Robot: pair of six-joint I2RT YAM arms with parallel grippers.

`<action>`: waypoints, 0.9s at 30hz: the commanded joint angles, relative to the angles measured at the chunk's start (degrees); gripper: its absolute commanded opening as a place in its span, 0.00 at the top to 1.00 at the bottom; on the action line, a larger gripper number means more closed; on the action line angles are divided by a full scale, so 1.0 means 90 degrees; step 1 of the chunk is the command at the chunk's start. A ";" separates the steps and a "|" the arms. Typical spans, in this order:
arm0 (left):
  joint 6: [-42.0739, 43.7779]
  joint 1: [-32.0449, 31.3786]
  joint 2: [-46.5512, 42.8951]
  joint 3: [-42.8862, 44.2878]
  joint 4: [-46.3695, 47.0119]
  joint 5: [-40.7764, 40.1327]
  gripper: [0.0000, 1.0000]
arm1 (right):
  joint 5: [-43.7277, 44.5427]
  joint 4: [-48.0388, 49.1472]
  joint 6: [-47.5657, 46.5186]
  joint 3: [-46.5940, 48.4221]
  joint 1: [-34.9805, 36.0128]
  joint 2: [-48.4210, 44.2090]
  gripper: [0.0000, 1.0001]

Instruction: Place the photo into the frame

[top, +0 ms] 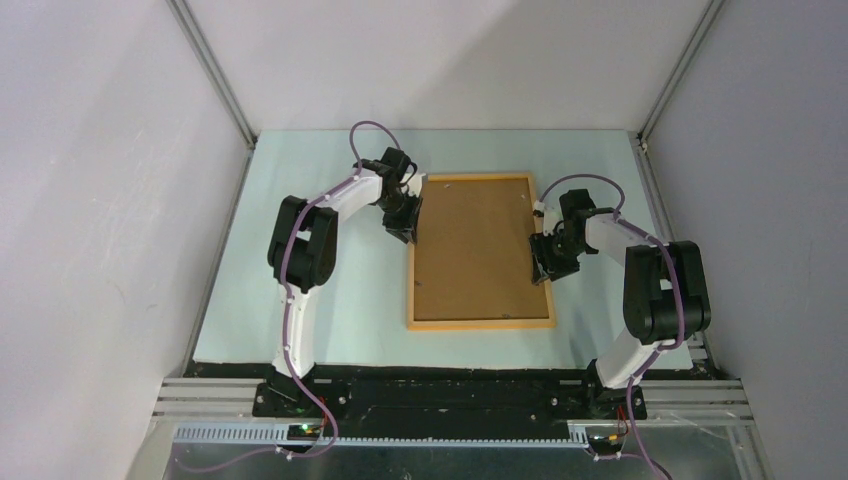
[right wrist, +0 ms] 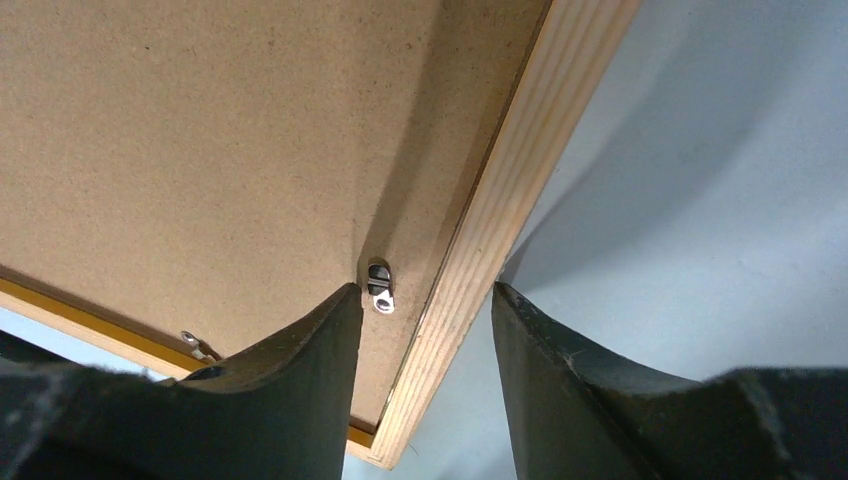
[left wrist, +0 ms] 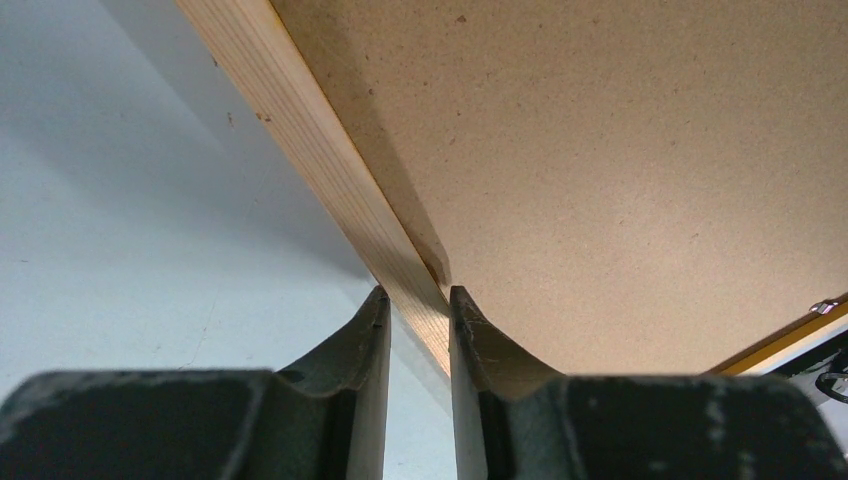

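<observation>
The frame (top: 480, 323) lies back-up on the table, its opening filled by a plain brown backing board (top: 472, 250). The photo is hidden. My left gripper (top: 405, 228) sits at the frame's left rail near the far end. In the left wrist view this gripper (left wrist: 418, 300) is shut on the pale wooden rail (left wrist: 320, 150), one finger on each side. My right gripper (top: 548, 268) is at the right rail. In the right wrist view it (right wrist: 425, 295) stands open astride the rail (right wrist: 510, 190), its left finger over the board (right wrist: 200, 150) and its right finger apart from the wood.
A small metal turn tab (right wrist: 380, 290) sits on the board just inside the right rail, and another tab (right wrist: 192, 342) lies near the frame's end. Grey walls with metal posts close in the pale blue table (top: 300, 300) on three sides.
</observation>
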 commanded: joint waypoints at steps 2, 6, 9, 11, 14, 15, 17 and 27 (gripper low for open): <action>0.0144 0.0029 0.0030 0.0060 0.0037 0.0000 0.84 | 0.0064 0.0185 0.0120 0.0178 0.0038 0.0080 0.47; 0.0144 0.0024 0.0031 0.0063 0.0034 0.0003 0.85 | 0.0137 0.0241 0.0154 0.0189 0.0052 0.0088 0.50; 0.0144 0.0028 0.0027 0.0061 0.0034 0.0009 0.85 | 0.0189 0.0266 0.0174 0.0190 0.0067 0.0098 0.53; 0.0144 0.0027 0.0025 0.0059 0.0037 -0.0001 0.85 | 0.0210 0.0274 0.0174 0.0199 0.0078 0.0111 0.55; 0.0149 0.0029 0.0020 0.0052 0.0035 0.0004 0.85 | 0.0231 0.0280 0.0187 0.0212 0.0085 0.0127 0.58; 0.0152 0.0029 0.0008 0.0053 0.0032 -0.0005 0.85 | 0.0236 0.0280 0.0186 0.0211 0.0086 0.0132 0.60; 0.0154 0.0024 -0.0001 0.0045 0.0035 -0.0010 0.85 | 0.0225 0.0273 0.0175 0.0214 0.0080 0.0123 0.62; 0.0166 0.0026 -0.0012 0.0040 0.0032 -0.0007 0.86 | 0.0077 0.0186 0.0131 0.0216 0.0024 0.0103 0.66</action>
